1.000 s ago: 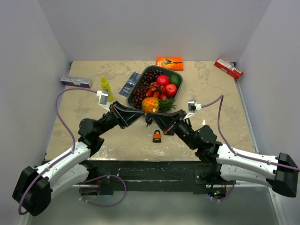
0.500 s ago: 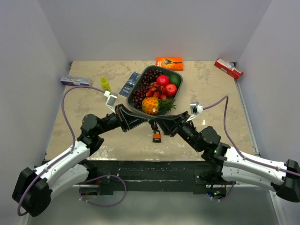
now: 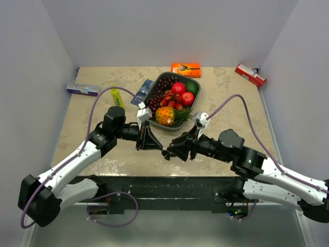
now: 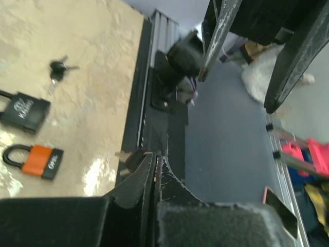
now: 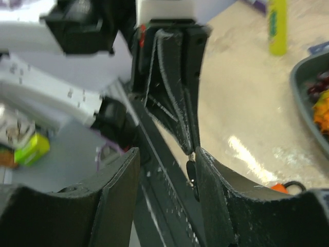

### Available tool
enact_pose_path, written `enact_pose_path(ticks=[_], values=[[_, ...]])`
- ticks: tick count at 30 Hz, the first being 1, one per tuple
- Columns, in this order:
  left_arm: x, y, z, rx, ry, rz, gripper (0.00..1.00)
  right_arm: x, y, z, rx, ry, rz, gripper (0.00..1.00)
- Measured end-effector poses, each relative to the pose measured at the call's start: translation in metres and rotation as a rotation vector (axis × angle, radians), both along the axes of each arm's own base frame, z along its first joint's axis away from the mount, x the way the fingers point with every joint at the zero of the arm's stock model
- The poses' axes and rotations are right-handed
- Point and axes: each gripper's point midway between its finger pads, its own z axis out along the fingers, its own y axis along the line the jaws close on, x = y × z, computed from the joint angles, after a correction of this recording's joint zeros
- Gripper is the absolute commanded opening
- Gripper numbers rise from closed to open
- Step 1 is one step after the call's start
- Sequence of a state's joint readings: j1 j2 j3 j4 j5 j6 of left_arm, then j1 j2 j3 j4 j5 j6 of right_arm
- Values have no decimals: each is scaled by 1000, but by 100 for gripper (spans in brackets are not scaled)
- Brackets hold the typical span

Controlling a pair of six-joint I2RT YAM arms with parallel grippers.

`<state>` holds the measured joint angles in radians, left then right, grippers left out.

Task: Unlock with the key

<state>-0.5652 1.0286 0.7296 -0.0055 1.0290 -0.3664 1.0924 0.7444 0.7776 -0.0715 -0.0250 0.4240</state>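
Note:
My left gripper (image 4: 156, 159) is shut on the key (image 4: 134, 157); its dark head and metal blade poke out beside the fingertips. In the right wrist view the same key (image 5: 191, 177) hangs from the tip of the left gripper's fingers (image 5: 175, 92). My right gripper (image 5: 167, 154) stands open around that spot, and the key lies close to its right finger (image 5: 218, 195). The two grippers meet tip to tip above the table's near edge, left gripper (image 3: 154, 144) and right gripper (image 3: 169, 152). An orange padlock (image 4: 33, 160) lies flat on the table, also visible as the orange padlock (image 5: 280, 188).
A black padlock (image 4: 23, 110) and a second bunch of keys (image 4: 58, 67) lie near the orange one. Behind stand a grey fruit tray (image 3: 197, 85), a yellow bottle (image 3: 116, 95), an orange box (image 3: 185, 69), a red box (image 3: 250, 74) and a blue box (image 3: 82, 89).
Both grippers swung from beside the tray toward the near edge, over the orange padlock. The left gripper closed on the key and the right gripper opened.

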Motion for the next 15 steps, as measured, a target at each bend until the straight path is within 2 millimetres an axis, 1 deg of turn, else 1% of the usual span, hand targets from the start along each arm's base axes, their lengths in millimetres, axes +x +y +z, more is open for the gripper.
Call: enact_pose_path(ticks=[3, 5, 7, 15], values=[[-10, 4, -10, 38, 21, -57, 0, -13, 12, -17, -94, 31, 106, 48], [-14, 5, -12, 49, 20, -88, 0, -20, 19, -36, -160, 62, 166, 46], [-19, 7, -12, 51, 21, -113, 0, -26, 20, -56, -226, 103, 208, 45], [-29, 9, -14, 45, 21, -165, 0, -38, 22, -93, -294, 171, 273, 39]])
